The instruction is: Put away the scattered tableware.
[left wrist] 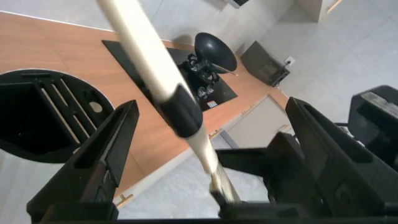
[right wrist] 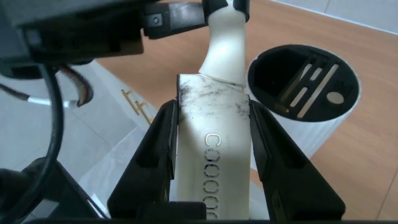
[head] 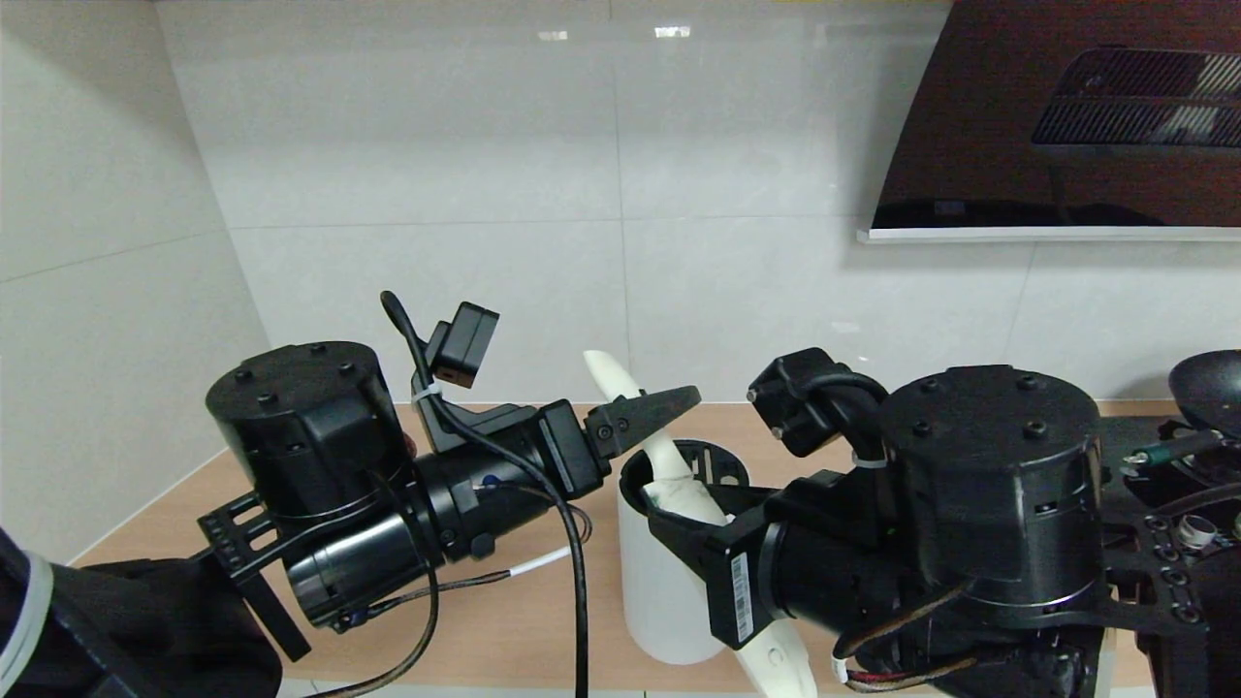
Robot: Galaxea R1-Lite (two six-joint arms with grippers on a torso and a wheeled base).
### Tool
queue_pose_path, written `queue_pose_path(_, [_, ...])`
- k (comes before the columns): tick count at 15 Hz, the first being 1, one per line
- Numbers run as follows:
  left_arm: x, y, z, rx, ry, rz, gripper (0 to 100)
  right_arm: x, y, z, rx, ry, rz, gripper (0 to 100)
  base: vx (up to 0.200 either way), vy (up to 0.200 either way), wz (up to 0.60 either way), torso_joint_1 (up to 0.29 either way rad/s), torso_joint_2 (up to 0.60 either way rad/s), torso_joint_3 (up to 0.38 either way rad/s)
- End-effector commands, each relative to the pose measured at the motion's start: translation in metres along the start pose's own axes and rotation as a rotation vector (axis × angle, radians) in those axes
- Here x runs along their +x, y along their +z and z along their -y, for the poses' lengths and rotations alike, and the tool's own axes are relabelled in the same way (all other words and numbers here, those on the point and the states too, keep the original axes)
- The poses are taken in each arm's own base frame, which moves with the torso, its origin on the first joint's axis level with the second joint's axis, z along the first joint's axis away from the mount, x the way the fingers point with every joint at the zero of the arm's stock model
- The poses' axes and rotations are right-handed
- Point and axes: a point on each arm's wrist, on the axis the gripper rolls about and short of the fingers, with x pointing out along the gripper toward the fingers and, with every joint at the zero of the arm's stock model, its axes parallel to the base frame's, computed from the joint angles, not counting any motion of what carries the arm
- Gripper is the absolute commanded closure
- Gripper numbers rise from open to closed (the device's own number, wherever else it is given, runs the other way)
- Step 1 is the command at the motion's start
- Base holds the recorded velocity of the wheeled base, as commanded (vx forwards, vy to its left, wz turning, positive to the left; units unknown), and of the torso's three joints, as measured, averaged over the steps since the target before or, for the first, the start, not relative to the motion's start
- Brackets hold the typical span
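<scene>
Above the wooden countertop (head: 543, 620), both arms lie level side by side, the right gripper (right wrist: 211, 124) clenched on a tilted white knife near the utensil holder (head: 659, 601), and the left gripper (left wrist: 210, 118) spread wide around its handle.

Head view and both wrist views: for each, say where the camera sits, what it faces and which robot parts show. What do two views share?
Head view: on the head, facing forward and down at the counter; both arms show, left tool and right tool at the utensil near the holder.
Left wrist view: on the left wrist, looking past its open tool toward the stove.
Right wrist view: on the right wrist, looking down its tool, shut on the utensil.
Shared by all: the holder.
</scene>
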Motion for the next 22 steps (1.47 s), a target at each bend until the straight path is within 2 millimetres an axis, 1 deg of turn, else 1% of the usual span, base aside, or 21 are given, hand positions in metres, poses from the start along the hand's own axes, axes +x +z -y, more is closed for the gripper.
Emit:
queue_pose_path(1, [-0.0008,0.0003,0.0005,0.000,0.000,0.002,0,0.0000,-0.0015,-0.0021,-0.004,0.006,-0.004,100,0.000,0.000,0.00,0.000,0.00,0.000])
queue_pose_path(8, [0.0022,-0.0026,-0.0024,-0.004,0.010,-0.006,0,-0.0038,-0.0026,-0.0076,-0.009,0.026,-0.004,100,0.000,0.000,0.00,0.000,0.00,0.000])
queue_pose_path(9, [0.0022,-0.0025,-0.0023,-0.002,0.009,-0.005,100,-0.0038,-0.0026,-0.0076,-0.009,0.026,-0.004,100,0.000,0.000,0.00,0.000,0.00,0.000])
queue_pose_path(22, [0.0006,0.0000,0.0014,0.001,-0.001,0.005,100,-0.0035,-0.0026,-0.0073,-0.007,0.015,0.018,100,0.000,0.000,0.00,0.000,0.00,0.000])
